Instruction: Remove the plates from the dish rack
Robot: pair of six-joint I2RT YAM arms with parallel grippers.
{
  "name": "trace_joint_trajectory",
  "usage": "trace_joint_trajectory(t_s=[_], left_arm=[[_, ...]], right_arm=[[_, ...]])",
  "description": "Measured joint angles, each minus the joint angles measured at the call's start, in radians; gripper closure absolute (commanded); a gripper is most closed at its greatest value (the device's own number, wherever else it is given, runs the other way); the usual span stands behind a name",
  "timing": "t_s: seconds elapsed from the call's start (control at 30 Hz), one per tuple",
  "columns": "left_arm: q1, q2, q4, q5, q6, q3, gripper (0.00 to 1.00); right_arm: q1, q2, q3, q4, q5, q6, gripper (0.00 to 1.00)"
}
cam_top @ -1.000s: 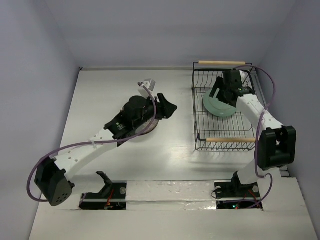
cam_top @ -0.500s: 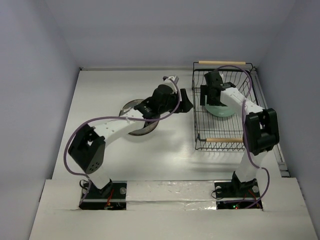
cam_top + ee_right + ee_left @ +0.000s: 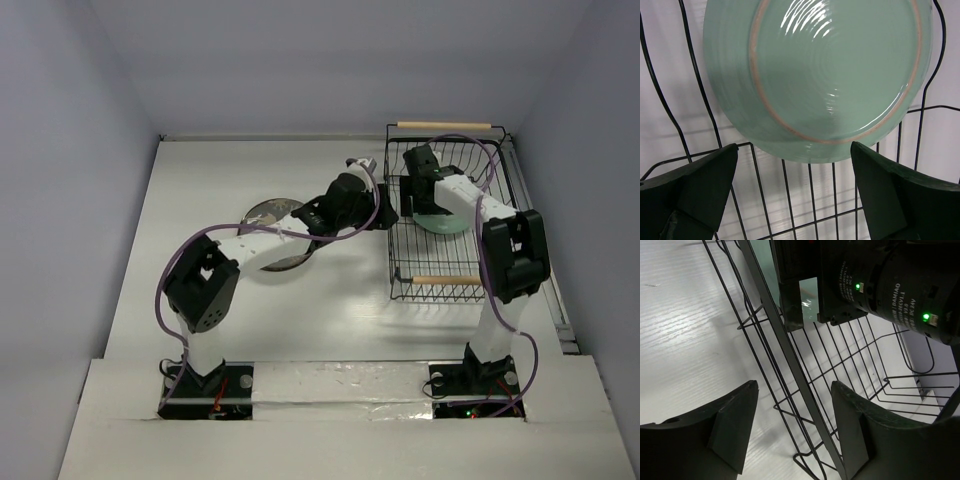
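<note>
Within the last second both arms have moved. The left gripper (image 3: 795, 432) was over the stack of plates (image 3: 262, 212) on the table (image 3: 200, 180). Now it has left that stack behind it and reaches to the left wall of the dish rack (image 3: 789, 355). Its fingers are spread and hold nothing. The top wire of the rack wall passes between them, a little ahead, and I cannot see that it touches either one.

The right gripper (image 3: 795, 195) has shifted inside the rack toward the same wall, and its jaws have opened wider. They stand fully apart and empty. The mint green plate (image 3: 830, 75) is directly in front of this gripper, beyond the fingertips. It rests against the wires of the rack with its underside toward the wrist camera, and no finger touches it.

In my judgement this means the left arm has finished one delivery to the stack and has come back for the next. The mint plate is the only plate I can see in the rack, so the task is probably near its end. The right gripper seems ready to close on the plate's lower edge, and perhaps to pass it to the left gripper waiting just across the wall.
</note>
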Motion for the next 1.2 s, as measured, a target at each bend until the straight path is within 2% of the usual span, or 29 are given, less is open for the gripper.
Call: trace_joint_trajectory(t_s=[0.4,0.57,0.73,1.17,1.2], left_arm=[[0.0,0.046,0.081,-0.021,-0.039,-0.017,0.55],[0.0,0.046,0.102,-0.024,-0.053,-0.03,0.58],[0.0,0.046,0.133,-0.027,-0.067,-0.044,0.65],[-0.002,0.046,0.19,-0.026,-0.093,-0.069,0.68],[-0.002,0.046,0.19,-0.026,-0.093,-0.069,0.71]], right_arm=[[0.022,0.039,0.013,-0.043,0.006,-0.02,0.0],[0.031,0.121,0.111,-0.129,0.022,-0.013,0.0],[0.032,0.187,0.219,-0.189,0.092,0.035,0.0],[0.048,0.203,0.225,-0.259,0.229,0.119,0.0],[0.05,0.204,0.225,-0.26,0.235,0.12,0.03]])
